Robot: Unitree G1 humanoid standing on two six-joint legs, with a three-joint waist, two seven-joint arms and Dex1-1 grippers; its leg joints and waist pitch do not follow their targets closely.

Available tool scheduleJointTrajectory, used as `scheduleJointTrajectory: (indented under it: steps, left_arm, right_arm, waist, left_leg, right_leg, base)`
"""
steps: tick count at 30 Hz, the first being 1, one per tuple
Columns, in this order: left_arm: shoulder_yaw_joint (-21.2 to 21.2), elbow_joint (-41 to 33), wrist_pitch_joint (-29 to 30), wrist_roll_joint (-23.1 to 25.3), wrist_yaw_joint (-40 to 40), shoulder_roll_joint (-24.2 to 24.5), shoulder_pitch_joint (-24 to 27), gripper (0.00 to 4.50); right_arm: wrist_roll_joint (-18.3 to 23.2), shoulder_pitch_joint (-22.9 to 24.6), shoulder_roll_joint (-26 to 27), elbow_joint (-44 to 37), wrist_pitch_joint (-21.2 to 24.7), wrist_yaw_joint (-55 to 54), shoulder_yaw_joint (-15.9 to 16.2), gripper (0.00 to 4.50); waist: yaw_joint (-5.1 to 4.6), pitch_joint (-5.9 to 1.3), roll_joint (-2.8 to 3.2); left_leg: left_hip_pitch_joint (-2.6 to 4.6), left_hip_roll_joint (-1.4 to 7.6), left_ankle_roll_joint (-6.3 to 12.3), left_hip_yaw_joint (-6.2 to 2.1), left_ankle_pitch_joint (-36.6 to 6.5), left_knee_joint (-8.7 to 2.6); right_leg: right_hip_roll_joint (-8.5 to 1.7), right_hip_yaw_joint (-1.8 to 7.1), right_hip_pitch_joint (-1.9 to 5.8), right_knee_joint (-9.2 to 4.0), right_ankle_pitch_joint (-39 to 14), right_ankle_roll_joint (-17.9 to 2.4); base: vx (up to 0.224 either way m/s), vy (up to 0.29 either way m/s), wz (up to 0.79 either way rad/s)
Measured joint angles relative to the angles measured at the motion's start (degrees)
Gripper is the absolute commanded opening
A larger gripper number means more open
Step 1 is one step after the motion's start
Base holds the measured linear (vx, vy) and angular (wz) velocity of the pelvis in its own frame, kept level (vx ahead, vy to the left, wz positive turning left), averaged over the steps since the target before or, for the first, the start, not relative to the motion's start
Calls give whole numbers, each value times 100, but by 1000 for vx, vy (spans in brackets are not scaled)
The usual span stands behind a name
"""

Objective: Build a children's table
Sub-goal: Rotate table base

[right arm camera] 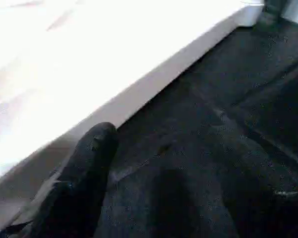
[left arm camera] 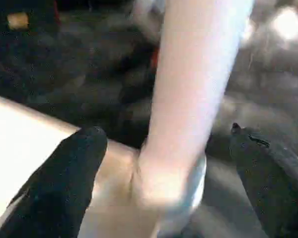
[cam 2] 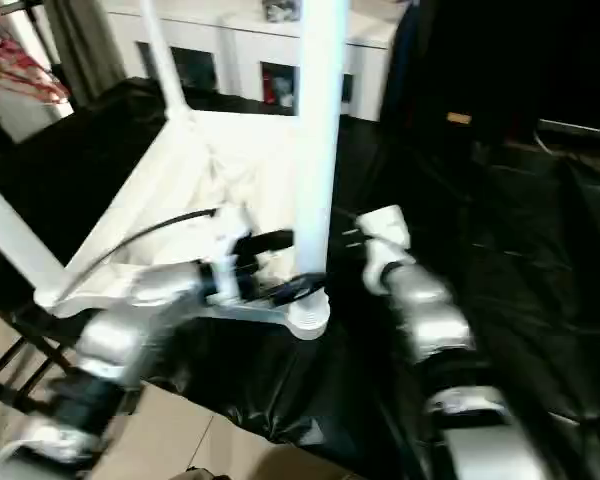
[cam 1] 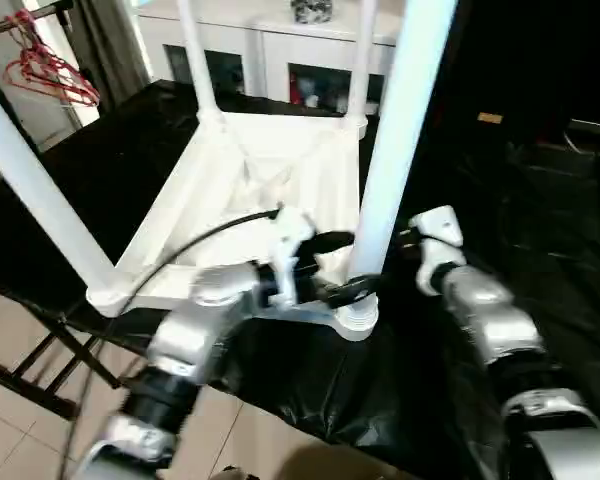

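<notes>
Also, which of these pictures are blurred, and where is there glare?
Left wrist view: the near leg and both black fingers are soft. Right wrist view: the table top is overexposed to plain white. Eye views: the left forearm is smeared, and the black cover shows small highlights.

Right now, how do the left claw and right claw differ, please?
The left claw straddles the near leg's base, a finger either side; the right claw has no leg between its fingers. The left claw lies over the tabletop; the right claw over the black cloth. Both are open.
</notes>
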Motion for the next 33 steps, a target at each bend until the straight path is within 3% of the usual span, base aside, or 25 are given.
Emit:
scheduleJointTrajectory:
  steps: [2, 7, 9, 12, 17, 23, 33]
  left_arm:
    - [-69, 153, -34, 134, -207, 178, -16, 430]
    - [-567, 822, -396, 751, -592, 475, -250, 381]
    - [-675, 1108, -559, 1031, -586, 549, -398, 347]
    - [-785, 1402, -736, 1276, -604, 605, -604, 342]
    - [-791, 1817, -944, 1386, -598, 521, -800, 282]
    - [-787, 2509, -1276, 1407, -828, 312, -1142, 238]
    - [-777, 3509, -1730, 1523, -1092, 78, -1674, 142]
  right_arm:
    - [4, 119, -193, -153, -6, 289, 40, 327]
    - [38, 488, -837, -825, -4, 1467, 432, 327]
    - [144, 648, -1108, -1158, 160, 1952, 525, 327]
    - [404, 901, -1403, -1761, 584, 2570, 631, 327]
    - [600, 1027, -1682, -2314, 971, 3104, 756, 327]
    - [621, 1197, -1898, -2580, 1145, 3373, 885, 327]
    - [680, 1292, -2059, -2975, 1357, 3473, 918, 327]
  waist:
    - [41, 0, 0]
    - [104, 0, 1]
    - [119, 0, 1]
    - [144, -1, 5]
    - [143, -2, 8]
    - [216, -2, 7]
    - [233, -4, 14]
  left_leg:
    - [0, 0, 0, 2, 0, 2]
    - [-1, -2, 0, 3, 0, 5]
    - [-1, -1, 1, 3, 0, 5]
    - [0, 0, 1, 2, 0, 3]
    - [1, 1, 1, 2, 1, 5]
    - [-2, 0, 1, 2, 1, 9]
    - [-4, 0, 2, 0, 1, 9]
  right_leg:
    - [0, 2, 0, -1, 1, -1]
    - [-2, 5, 6, -2, 0, -1]
    - [-2, 5, 6, -3, 0, 0]
    - [-2, 4, 6, -3, 0, 0]
    - [-2, 2, 5, -2, 0, -1]
    - [-4, 1, 6, -3, 0, -1]
    - [-5, -3, 7, -3, 1, -1]
  base:
    - [0, 0, 0]
    - [0, 0, 0]
    - [0, 0, 0]
    - [0, 0, 0]
    - [0, 0, 0]
    - [0, 0, 0]
    - [0, 0, 0]
